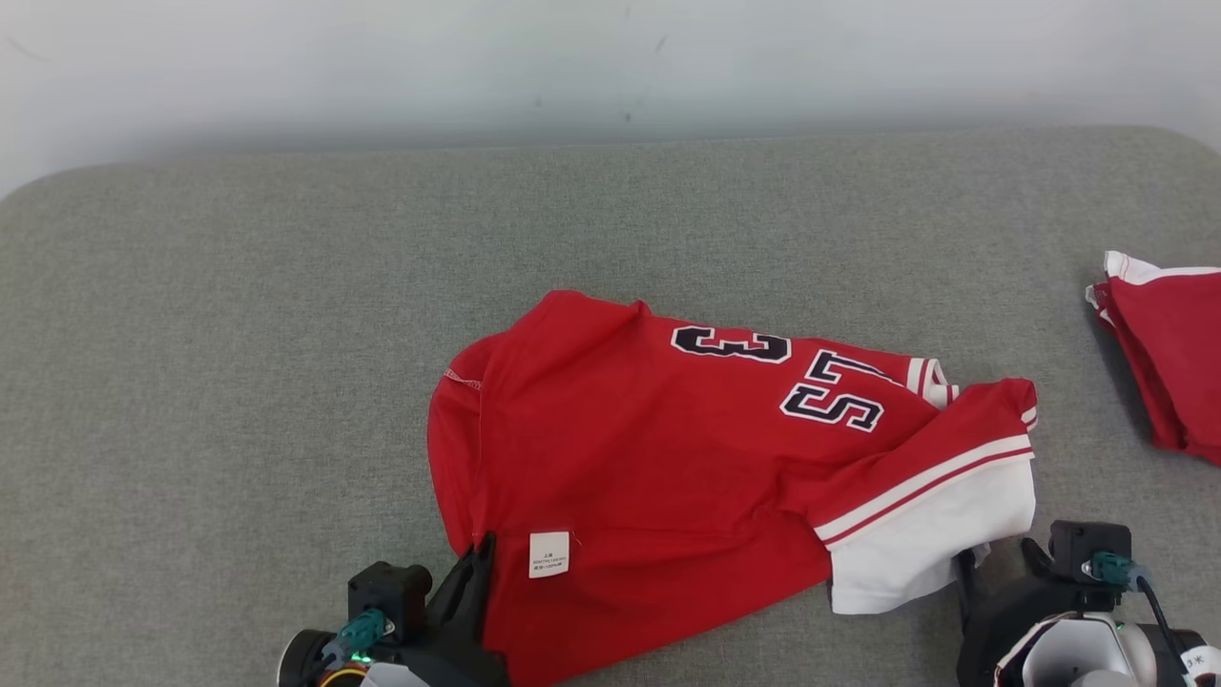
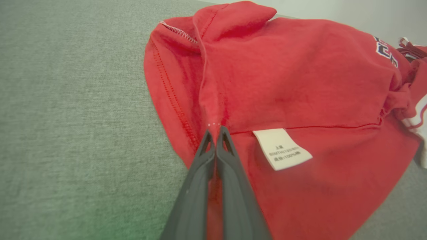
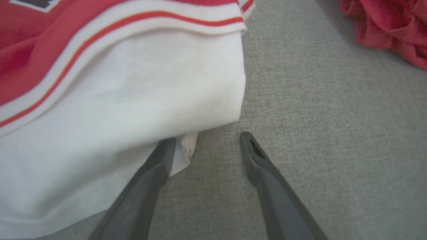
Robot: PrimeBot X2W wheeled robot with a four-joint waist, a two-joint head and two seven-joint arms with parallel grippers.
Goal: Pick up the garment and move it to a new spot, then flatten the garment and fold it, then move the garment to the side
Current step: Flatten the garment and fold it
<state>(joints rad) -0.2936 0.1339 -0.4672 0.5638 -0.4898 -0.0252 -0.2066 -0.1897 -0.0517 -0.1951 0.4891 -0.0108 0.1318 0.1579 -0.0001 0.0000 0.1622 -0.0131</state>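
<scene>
The garment is a red jersey with dark numerals and a white sleeve, lying rumpled on the grey padded surface. In the left wrist view my left gripper is shut on a pinched ridge of the garment's red cloth, just left of a white care label. From the head it sits at the jersey's near-left edge, left gripper. My right gripper stands open beside the white sleeve; its left finger touches the sleeve's corner and bare grey cloth lies between the fingers. From the head, the right gripper is at the sleeve's near-right corner.
Another red and white garment lies bunched at the right edge of the grey surface, and shows at the top right past the right gripper as red cloth. A pale wall rises behind the surface's far edge.
</scene>
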